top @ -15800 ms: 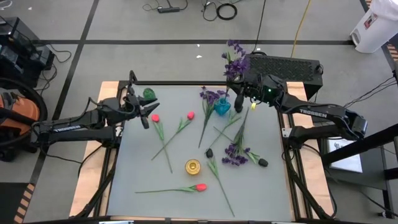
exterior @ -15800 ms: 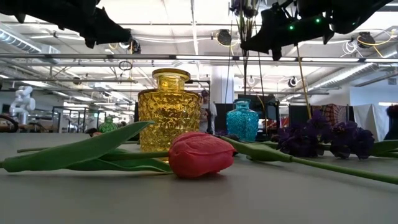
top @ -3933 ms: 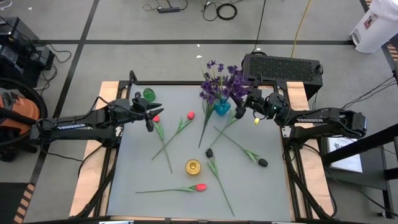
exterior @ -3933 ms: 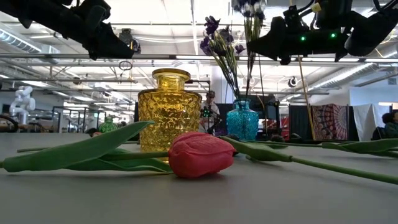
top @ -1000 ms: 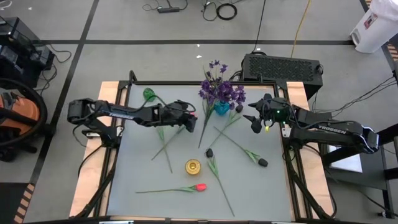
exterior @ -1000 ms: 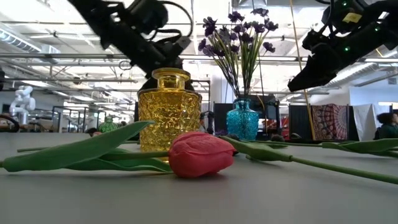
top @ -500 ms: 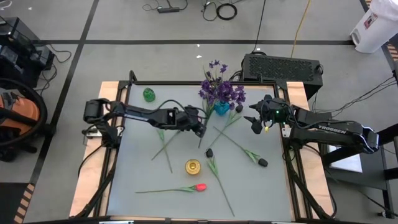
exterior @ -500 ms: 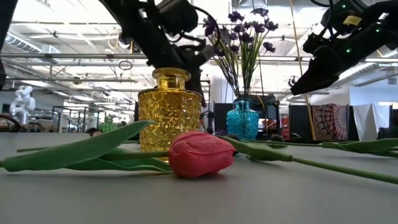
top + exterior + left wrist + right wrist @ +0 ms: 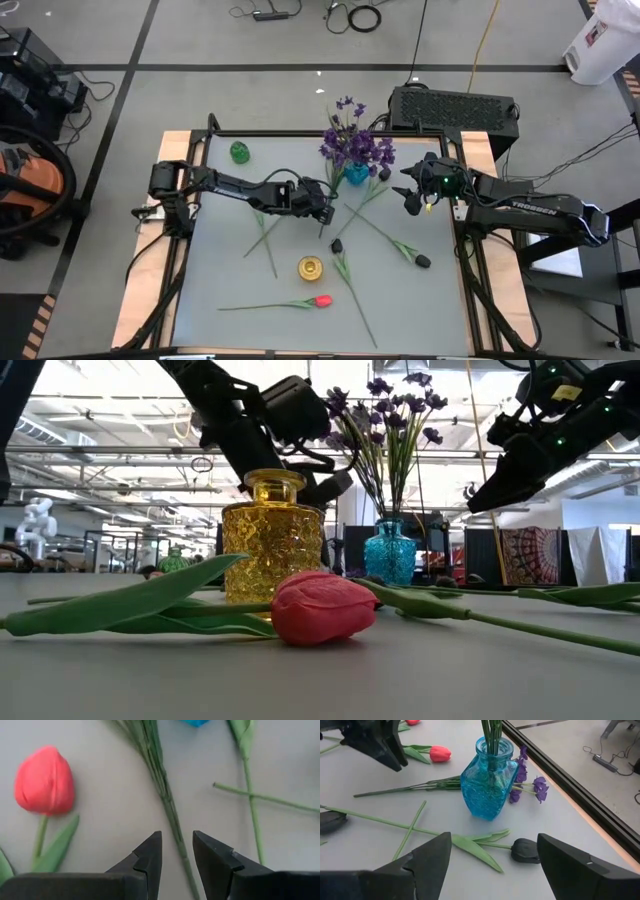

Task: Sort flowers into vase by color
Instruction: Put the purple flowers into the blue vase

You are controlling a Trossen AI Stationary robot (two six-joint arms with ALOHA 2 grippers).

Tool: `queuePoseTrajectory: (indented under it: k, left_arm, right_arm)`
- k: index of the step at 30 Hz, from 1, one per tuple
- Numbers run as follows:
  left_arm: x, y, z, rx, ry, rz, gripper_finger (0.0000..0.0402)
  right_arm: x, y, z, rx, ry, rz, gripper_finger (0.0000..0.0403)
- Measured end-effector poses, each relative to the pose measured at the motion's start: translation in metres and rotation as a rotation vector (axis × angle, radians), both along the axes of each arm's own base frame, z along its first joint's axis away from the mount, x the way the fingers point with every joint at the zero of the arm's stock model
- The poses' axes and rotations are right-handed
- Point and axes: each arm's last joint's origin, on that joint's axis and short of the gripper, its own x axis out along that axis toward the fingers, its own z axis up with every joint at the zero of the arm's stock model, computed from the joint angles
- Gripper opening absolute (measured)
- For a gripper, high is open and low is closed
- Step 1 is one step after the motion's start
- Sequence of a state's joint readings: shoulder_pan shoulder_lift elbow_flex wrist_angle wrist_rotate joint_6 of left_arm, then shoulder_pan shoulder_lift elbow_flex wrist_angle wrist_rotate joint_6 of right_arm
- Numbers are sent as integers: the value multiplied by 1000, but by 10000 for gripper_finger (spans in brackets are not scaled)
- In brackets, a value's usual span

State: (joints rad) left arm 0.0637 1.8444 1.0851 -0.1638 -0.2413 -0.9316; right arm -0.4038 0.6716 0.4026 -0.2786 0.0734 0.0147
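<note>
Reaching farther right than a moment ago, the left gripper hangs over a purple flower's stem, fingers apart astride it, nothing clamped. Its bloom is cut off there. Beyond, the blue vase holds purple flowers. The right gripper waits nearby, fingers spread wide.

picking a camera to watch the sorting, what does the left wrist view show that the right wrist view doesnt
Only the left wrist view: the left hand open, fingers straddling a green stem lying on the table, seen from close above.

Only the right wrist view: the whole blue vase with stems standing in it, purple blooms lying behind it, a near-black tulip bud and the open right hand.

Both: the red-pink tulip and that same stem.
</note>
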Motion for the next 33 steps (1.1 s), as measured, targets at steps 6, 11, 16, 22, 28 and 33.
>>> queuePoseTrajectory:
  k: [6, 11, 16, 22, 28, 33]
  left_arm:
    - [3, -7, 1, 18, -37, 9, 116]
    - [6, -13, 3, 20, -71, 12, 116]
    - [7, -25, 4, 26, -88, -1, 116]
    - [8, -40, -9, 10, -64, -3, 116]
    - [14, -36, -29, 10, -22, 4, 116]
    - [21, -25, -26, 41, -31, -12, 116]
  right_arm:
    - [1, 0, 1, -5, -11, 0, 286]
    - [1, 0, 1, -5, -13, 0, 286]
    - [1, 0, 1, -3, -13, -2, 286]
    - [1, 0, 1, -2, -13, -2, 286]
    - [1, 0, 2, -5, -20, -2, 286]
    - [1, 0, 1, -4, -17, -2, 286]
